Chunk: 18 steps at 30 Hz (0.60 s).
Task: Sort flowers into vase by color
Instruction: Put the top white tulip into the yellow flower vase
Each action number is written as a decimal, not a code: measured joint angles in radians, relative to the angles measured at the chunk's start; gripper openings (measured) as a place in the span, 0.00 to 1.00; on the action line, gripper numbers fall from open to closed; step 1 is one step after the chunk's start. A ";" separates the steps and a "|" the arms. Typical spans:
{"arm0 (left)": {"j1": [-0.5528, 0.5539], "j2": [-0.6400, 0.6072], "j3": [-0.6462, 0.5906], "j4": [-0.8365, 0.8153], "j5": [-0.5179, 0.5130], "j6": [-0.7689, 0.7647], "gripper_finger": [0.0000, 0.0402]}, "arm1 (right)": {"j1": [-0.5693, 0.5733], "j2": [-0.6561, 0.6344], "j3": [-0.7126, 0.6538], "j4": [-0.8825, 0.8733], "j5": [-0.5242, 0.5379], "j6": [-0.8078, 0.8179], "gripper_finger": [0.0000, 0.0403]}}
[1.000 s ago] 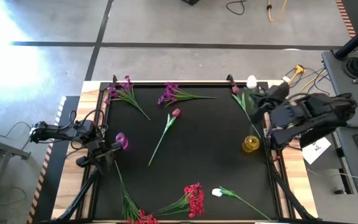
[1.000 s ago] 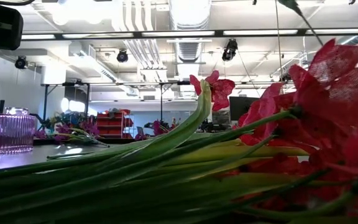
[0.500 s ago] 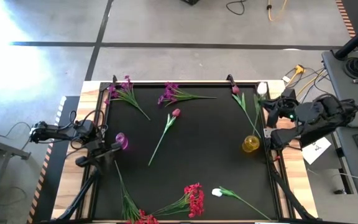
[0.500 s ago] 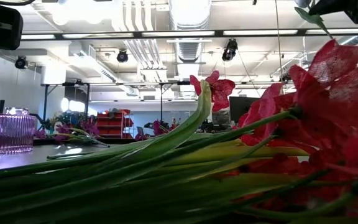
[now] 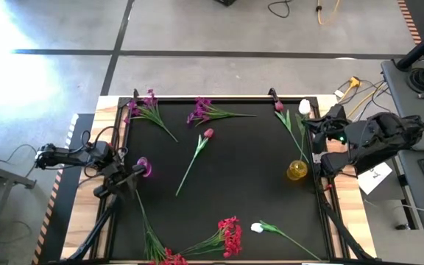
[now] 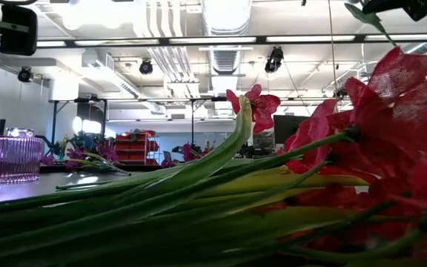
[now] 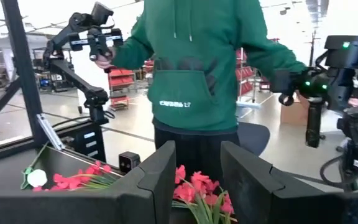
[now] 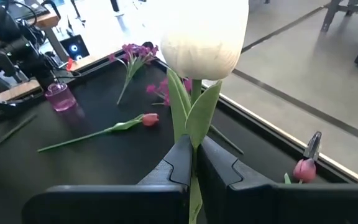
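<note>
My right gripper (image 5: 317, 126) is shut on a white tulip (image 5: 304, 107), held over the table's far right corner; the bud also shows in the right wrist view (image 8: 204, 34). My left gripper (image 5: 124, 180) is open and empty beside the purple vase (image 5: 144, 167) at the left edge. The yellow vase (image 5: 297, 171) stands near the right edge. Lying flat on the black mat are two purple clusters (image 5: 201, 110), a pink tulip (image 5: 208, 133), a second pink tulip (image 5: 278, 105), red clusters (image 5: 230, 235) and another white tulip (image 5: 257, 228). My right gripper pinches the white tulip's green stem (image 8: 193, 149) between its two fingers, just below the leaves under the bud. The fingers lie across the stem. The tulip is lifted clear of the table, with its bud past the fingertips and the stem running back between them.
A person in a green hoodie (image 7: 197, 68) stands at the table's near side with hand-held controls. The mat has a raised black rim (image 5: 219, 98). Red blooms and green stems (image 6: 273, 200) fill the low view close to the camera. The mat's middle (image 5: 249, 169) is bare.
My right gripper has drawn back toward the table's right edge and turned, carrying the white tulip; its bud has shifted a little toward the near edge. My left gripper has turned slightly beside the purple vase.
</note>
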<state>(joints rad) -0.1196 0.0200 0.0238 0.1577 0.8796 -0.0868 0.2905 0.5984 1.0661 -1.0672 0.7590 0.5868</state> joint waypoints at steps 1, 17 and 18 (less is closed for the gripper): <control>0.000 0.000 0.000 -0.001 0.000 0.000 0.28 | 0.000 0.000 0.006 -0.001 0.000 -0.006 0.02; 0.005 0.000 0.000 0.013 -0.177 0.210 0.28 | 0.000 0.014 -0.067 -0.048 -0.062 0.005 0.10; 0.004 0.000 0.000 0.016 -0.198 0.205 0.28 | 0.000 0.019 -0.065 -0.060 -0.070 0.019 0.12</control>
<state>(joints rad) -0.1153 0.0200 0.0238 0.1740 0.6812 0.1183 0.2901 0.6172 1.0008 -1.1272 0.6887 0.6056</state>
